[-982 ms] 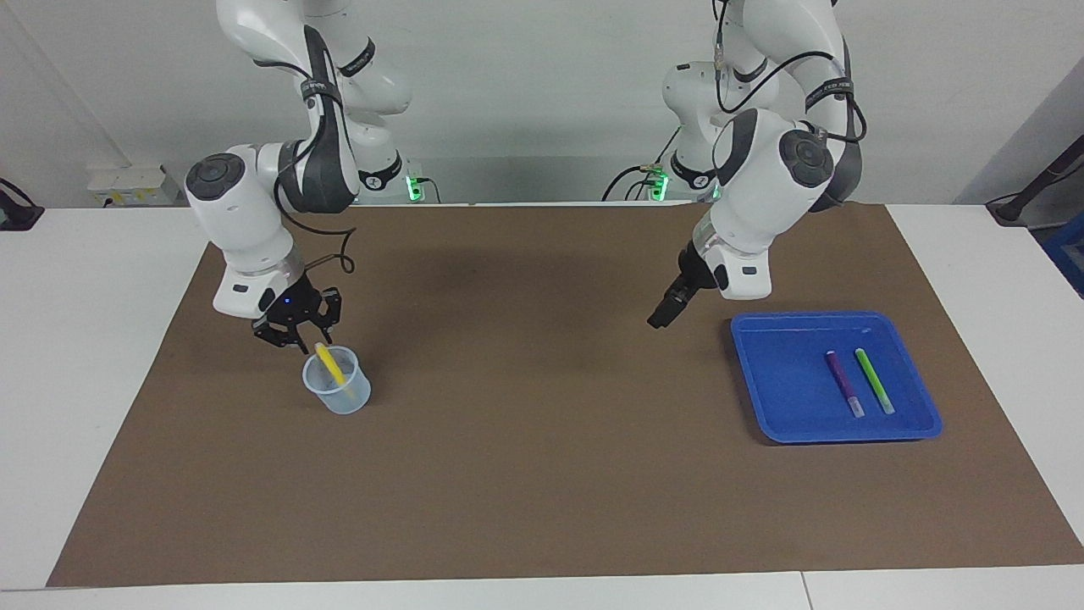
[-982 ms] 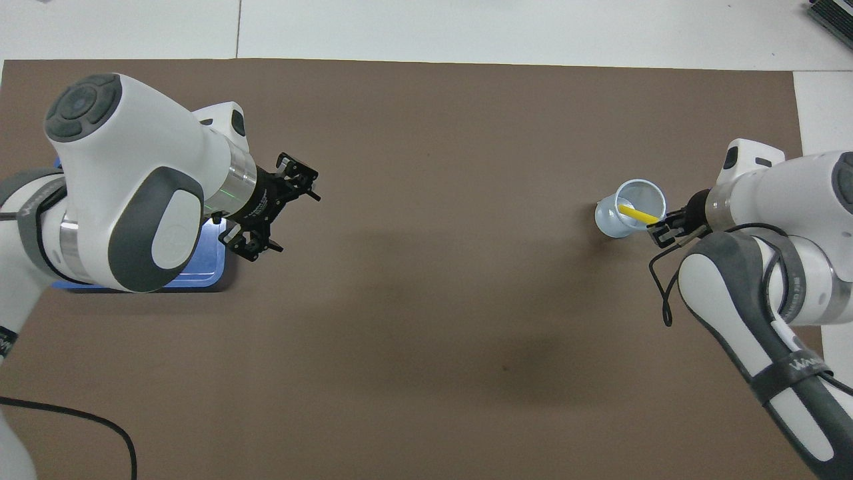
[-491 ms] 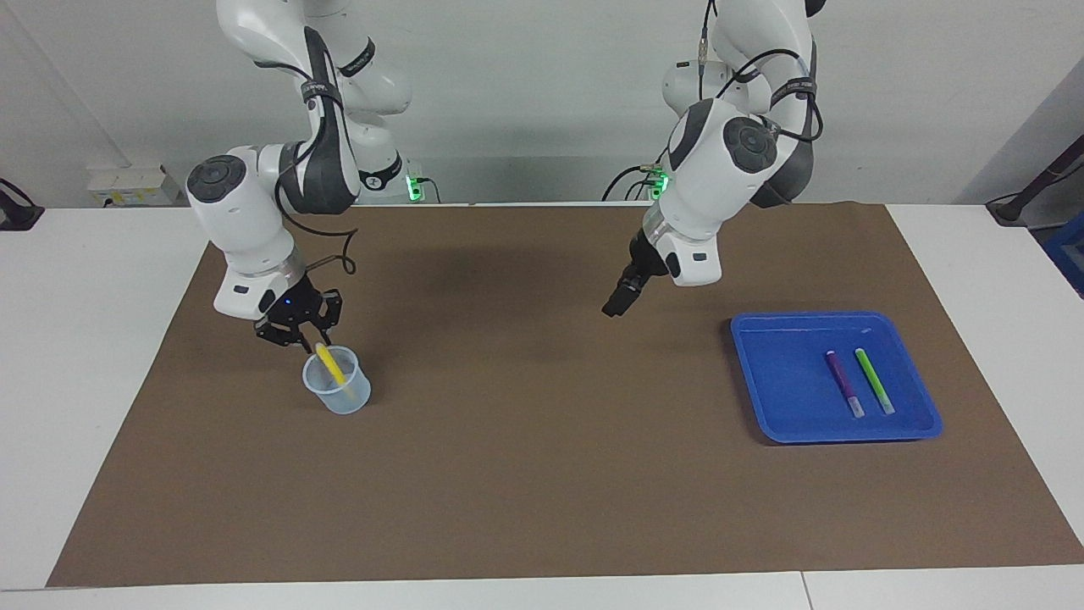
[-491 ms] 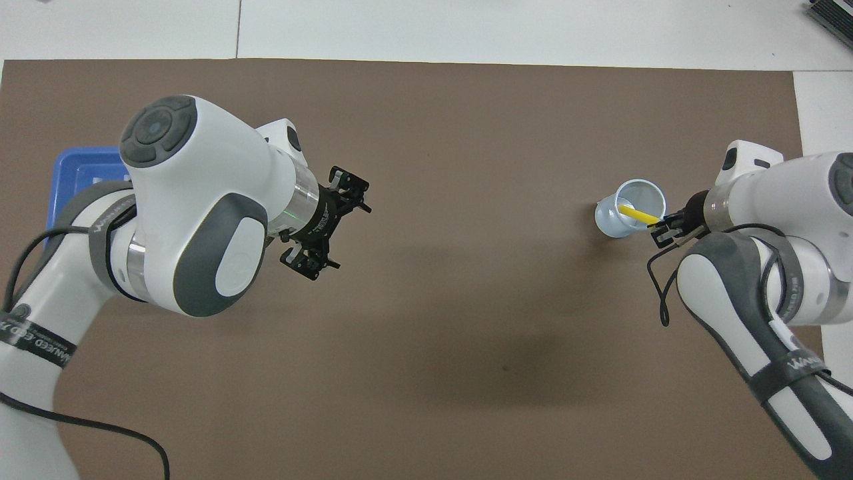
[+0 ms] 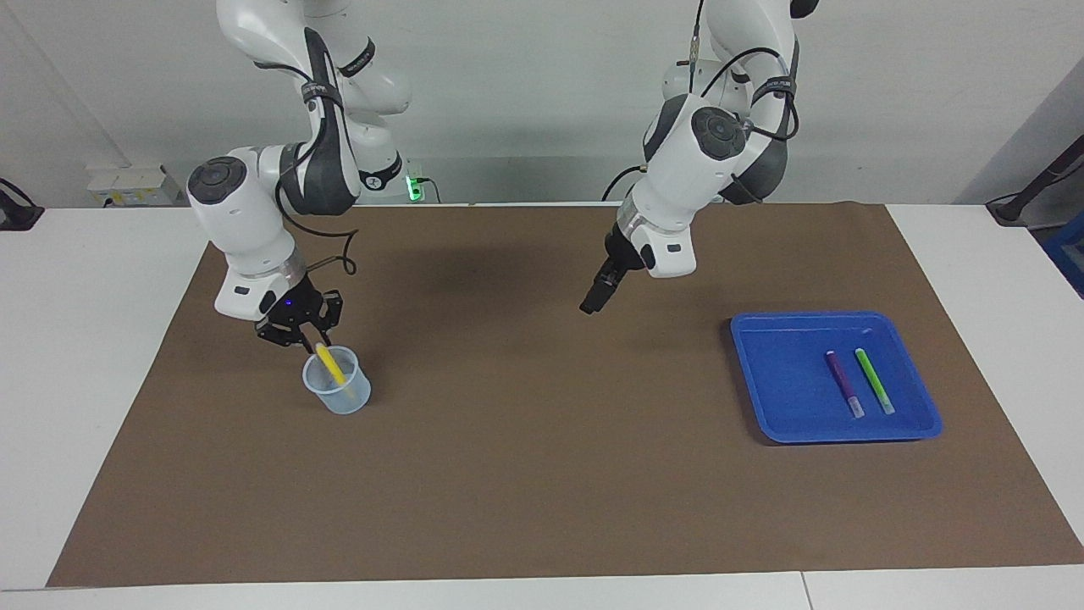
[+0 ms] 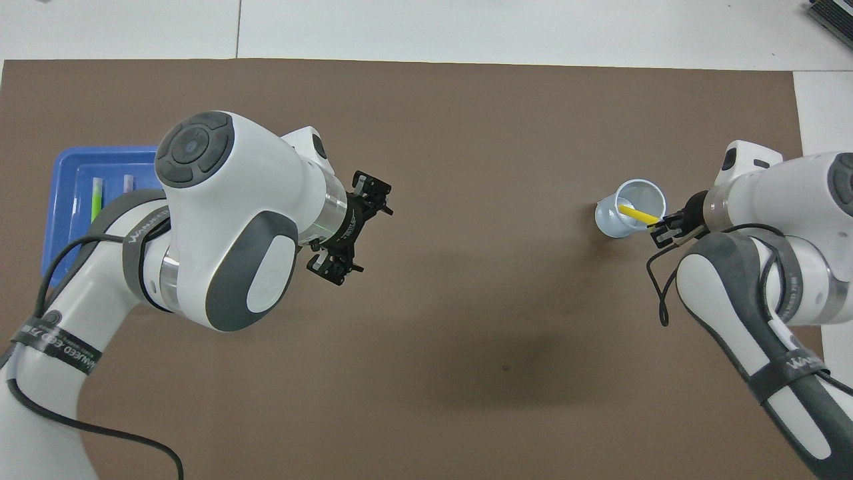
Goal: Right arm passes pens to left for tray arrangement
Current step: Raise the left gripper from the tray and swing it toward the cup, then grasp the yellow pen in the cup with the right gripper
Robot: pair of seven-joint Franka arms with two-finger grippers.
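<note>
Item: yellow pen [image 5: 329, 363], leaning in clear cup [image 5: 337, 390] toward the right arm's end of the surface, upper end tilted toward the robots. Right gripper [image 5: 298, 332] is closing on that end. Left gripper [image 5: 590, 302], released, is held over bare mat [image 5: 542, 474] mid-surface; open room between. Purple pen [image 5: 843, 383] and green pen [image 5: 873, 380] are laid in blue tray [image 5: 783, 381].

Right gripper [image 6: 660, 230] at the rim of a clear cup [image 6: 630, 217], around the yellow pen [image 6: 636, 215] leaning in it; left gripper [image 6: 352, 230] spread wide over bare brown mat [image 6: 466, 333]; blue tray [image 6: 63, 200] partly hidden under the left arm
</note>
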